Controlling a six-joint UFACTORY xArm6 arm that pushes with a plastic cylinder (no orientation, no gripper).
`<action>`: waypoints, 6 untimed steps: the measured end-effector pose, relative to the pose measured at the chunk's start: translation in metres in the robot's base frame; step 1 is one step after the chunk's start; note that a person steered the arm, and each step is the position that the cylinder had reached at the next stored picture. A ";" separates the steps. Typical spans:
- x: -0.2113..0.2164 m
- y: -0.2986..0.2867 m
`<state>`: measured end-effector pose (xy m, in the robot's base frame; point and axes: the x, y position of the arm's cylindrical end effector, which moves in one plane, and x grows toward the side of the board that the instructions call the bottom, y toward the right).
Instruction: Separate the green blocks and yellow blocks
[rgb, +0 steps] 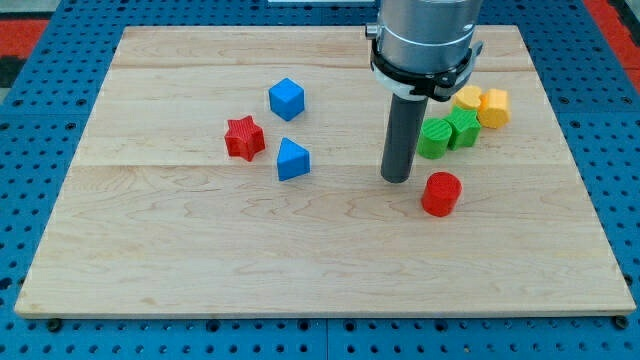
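— Tip position?
— My tip (397, 179) rests on the bench (200, 260), just left of the red cylinder (441, 193); no fingers fitted.
— Task blocks?
— Two green blocks (434, 138) (463, 127) touch two yellow blocks (468, 98) (494, 107), above the cylinder. Blue cube (286, 98), blue wedge (292, 159) and red star (244, 138) lie well left.

green blocks (447, 133) | touching yellow blocks (483, 104) | view's upper right
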<state>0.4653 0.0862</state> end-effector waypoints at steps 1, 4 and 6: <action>0.022 0.031; -0.117 -0.056; -0.203 0.125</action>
<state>0.2619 0.2109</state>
